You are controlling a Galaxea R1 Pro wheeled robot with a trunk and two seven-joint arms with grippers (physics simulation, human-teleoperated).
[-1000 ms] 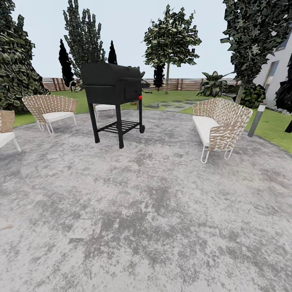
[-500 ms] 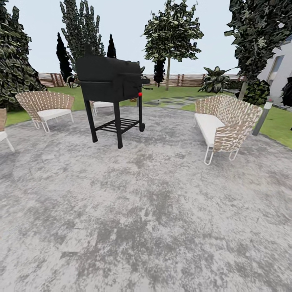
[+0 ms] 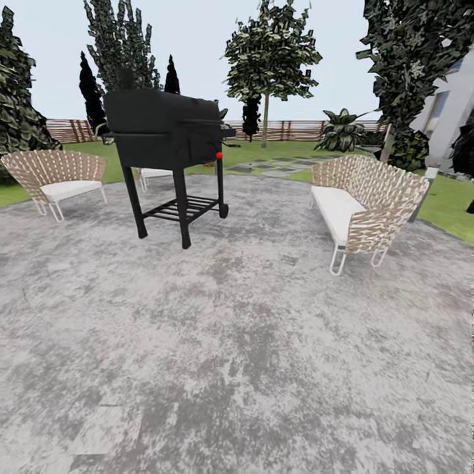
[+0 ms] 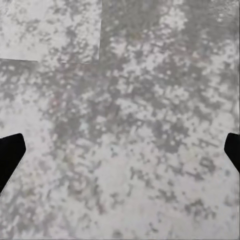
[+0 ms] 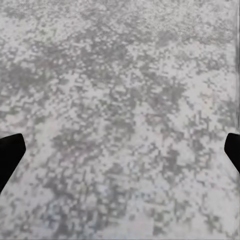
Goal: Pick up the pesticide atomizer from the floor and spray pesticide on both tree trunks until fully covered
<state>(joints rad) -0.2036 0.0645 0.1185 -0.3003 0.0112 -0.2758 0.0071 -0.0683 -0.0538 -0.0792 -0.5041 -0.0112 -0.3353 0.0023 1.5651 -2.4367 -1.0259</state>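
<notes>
Nothing done yet, looks like: both grippers, left and right, hang spread wide and empty over mottled grey paving, near the black barbecue grill; the sprayer pickup and both trunks remain.

Standing at far side of lawn, just before brown slat fence: tree with straight grey-brown trunk, blocky dark green canopy high up. Rising at right edge of garden beside white house: second tree, pale trunk leaning slightly, heavy dark canopy overhead. Spreading in foreground: floor, mottled grey paving, giving way to green grass beyond. Atomizer impossible to make out.
</notes>
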